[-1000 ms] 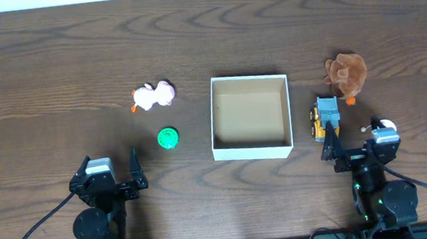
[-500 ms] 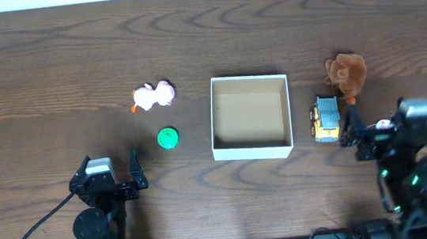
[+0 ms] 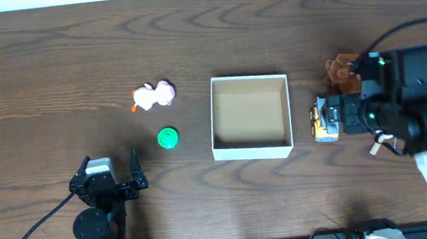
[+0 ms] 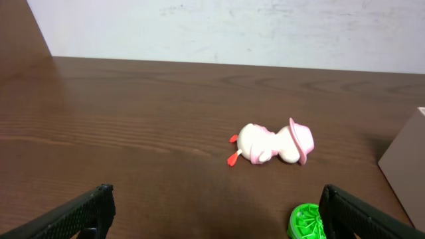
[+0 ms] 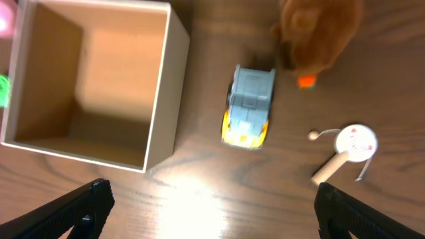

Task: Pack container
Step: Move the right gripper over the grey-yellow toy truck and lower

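Cardboard container [image 3: 253, 150] sits empty; your right gripper [image 5: 212, 202] hangs released over the toy truck [image 5: 249, 106] just right of it. Descend off-centre and a finger could clip the container wall.

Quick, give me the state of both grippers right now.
Left gripper: open, holding nothing.
Right gripper: open, holding nothing, near the toy truck.

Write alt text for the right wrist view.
An empty cardboard container fills the upper left. Right of it lie a blue-and-yellow toy truck, a brown plush toy and a white-tipped stick; the open right gripper frames the bottom.
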Tool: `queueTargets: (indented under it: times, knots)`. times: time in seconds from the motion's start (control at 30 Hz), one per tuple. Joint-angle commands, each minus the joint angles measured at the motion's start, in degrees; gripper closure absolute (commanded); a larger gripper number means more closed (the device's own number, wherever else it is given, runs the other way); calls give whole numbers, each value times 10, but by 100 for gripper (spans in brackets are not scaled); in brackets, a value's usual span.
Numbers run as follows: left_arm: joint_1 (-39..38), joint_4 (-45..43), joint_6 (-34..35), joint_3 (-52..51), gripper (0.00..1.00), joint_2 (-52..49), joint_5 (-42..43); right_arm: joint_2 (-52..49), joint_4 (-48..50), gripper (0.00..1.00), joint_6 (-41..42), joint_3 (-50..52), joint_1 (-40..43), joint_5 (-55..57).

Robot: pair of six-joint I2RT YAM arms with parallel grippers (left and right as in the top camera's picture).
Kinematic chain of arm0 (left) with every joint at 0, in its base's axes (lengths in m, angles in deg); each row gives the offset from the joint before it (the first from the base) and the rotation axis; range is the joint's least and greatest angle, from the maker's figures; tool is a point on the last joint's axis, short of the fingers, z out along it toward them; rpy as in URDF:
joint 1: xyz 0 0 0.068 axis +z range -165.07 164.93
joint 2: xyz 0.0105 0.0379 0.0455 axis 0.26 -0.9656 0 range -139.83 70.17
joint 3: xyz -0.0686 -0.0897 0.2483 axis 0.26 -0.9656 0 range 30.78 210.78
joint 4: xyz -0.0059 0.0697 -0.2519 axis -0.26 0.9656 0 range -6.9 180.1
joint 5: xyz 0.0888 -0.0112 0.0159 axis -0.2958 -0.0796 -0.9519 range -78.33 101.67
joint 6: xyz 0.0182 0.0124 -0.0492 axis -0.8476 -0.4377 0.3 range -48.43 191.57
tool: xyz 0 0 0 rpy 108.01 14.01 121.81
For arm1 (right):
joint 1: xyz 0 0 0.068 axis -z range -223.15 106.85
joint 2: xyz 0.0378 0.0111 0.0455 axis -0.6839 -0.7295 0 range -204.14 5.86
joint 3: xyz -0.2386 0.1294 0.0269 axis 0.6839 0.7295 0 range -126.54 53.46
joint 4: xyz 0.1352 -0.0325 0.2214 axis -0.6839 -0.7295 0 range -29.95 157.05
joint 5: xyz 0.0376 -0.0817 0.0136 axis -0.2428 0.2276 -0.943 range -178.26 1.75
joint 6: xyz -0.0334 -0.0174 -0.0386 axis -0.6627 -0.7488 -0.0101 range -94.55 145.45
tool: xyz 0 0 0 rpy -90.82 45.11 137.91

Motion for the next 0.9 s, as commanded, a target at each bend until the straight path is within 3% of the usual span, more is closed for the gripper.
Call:
queueTargets:
  times: [0.0, 0.27, 0.43, 0.87]
  knots:
    - [-2, 20, 3, -8, 2, 3, -1, -40, 1, 1, -10, 10, 7, -19]
    - [-2, 20, 3, -8, 2, 3, 0, -157, 43, 1, -10, 42, 7, 2]
    - [-2, 20, 3, -8, 2, 3, -1, -212, 54, 9, -7, 45, 7, 27]
    - [-2, 20, 3, -8, 2, 3, -1, -257, 155, 1, -8, 102, 7, 56]
